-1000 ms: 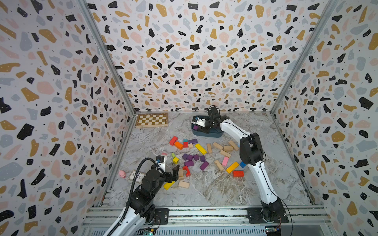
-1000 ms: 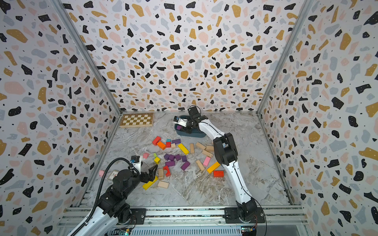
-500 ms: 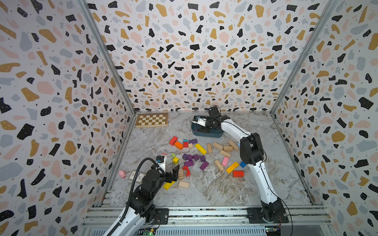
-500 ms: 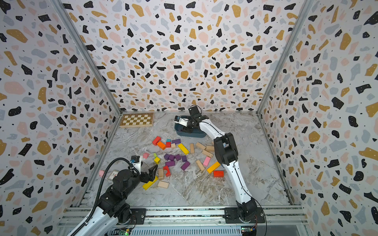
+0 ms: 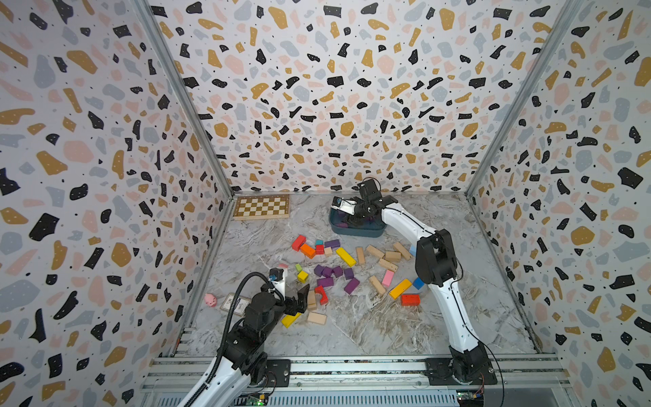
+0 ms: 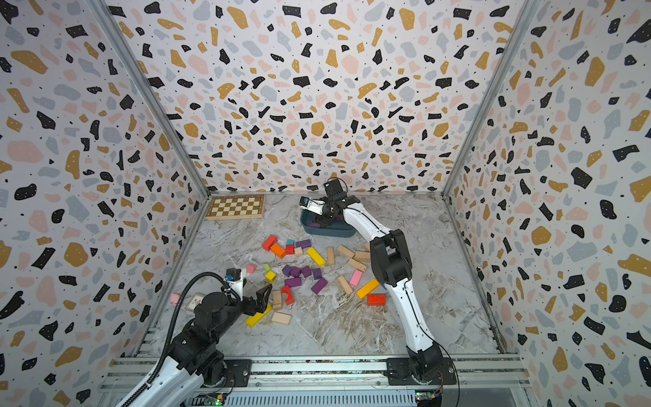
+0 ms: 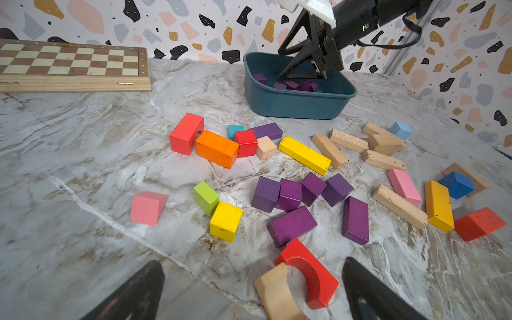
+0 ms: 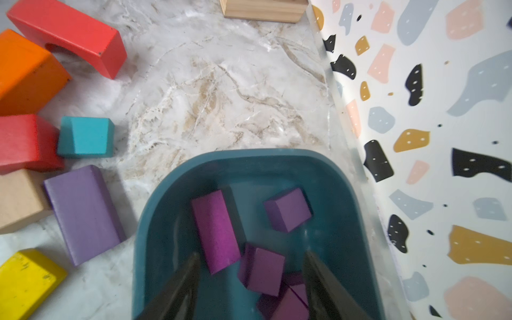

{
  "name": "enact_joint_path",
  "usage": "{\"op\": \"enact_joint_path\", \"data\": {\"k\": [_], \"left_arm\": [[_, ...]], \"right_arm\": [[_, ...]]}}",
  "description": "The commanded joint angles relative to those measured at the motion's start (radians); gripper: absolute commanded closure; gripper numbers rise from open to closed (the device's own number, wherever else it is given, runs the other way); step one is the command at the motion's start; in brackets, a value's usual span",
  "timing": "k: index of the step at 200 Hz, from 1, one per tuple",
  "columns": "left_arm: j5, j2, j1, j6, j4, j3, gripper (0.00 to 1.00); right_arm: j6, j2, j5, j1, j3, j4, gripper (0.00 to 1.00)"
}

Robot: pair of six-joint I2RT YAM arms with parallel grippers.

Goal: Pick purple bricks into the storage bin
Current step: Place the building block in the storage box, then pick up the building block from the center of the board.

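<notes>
Right end effector (image 8: 251, 256) dips into the storage bin (image 8: 277, 156), jaws spread, pinching nothing — purple bricks (image 8: 216, 230) lie beneath. Lift straight up past the rim before reaching for those on the surface (image 7: 83, 166).

We had the chessboard (image 5: 262, 207) in the back left corner of the table (image 5: 352, 327), with the storage bin (image 5: 355, 230) right of it by the back edge and a few bricks (image 8: 216, 227) lying in it. Loose blocks (image 5: 346, 256) were scattered mid-table, in front of the bin. A little toy (image 5: 210, 300) and a card (image 5: 235, 303) sat by the left edge, near the front.
</notes>
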Motion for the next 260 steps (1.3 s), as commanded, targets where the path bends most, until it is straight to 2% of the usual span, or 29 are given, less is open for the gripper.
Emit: {"op": "enact_joint_path", "data": {"k": [1, 59, 96, 191, 260], "left_arm": [[0.018, -0.003, -0.002, 0.016, 0.044, 0.014, 0.01], [0.014, -0.005, -0.002, 0.014, 0.043, 0.015, 0.01], [0.013, -0.005, -0.002, 0.014, 0.044, 0.015, 0.01], [0.012, -0.009, -0.002, 0.014, 0.043, 0.013, 0.01], [0.008, -0.009, -0.002, 0.014, 0.043, 0.015, 0.01]], "right_arm": [[-0.027, -0.125, 0.041, 0.028, 0.015, -0.02, 0.39], [-0.08, -0.239, 0.013, 0.089, -0.136, 0.008, 0.41], [-0.054, -0.26, 0.011, 0.133, -0.253, 0.064, 0.45], [-0.043, -0.22, 0.029, 0.159, -0.348, 0.08, 0.45], [-0.041, -0.166, 0.034, 0.162, -0.35, 0.08, 0.45]]}}
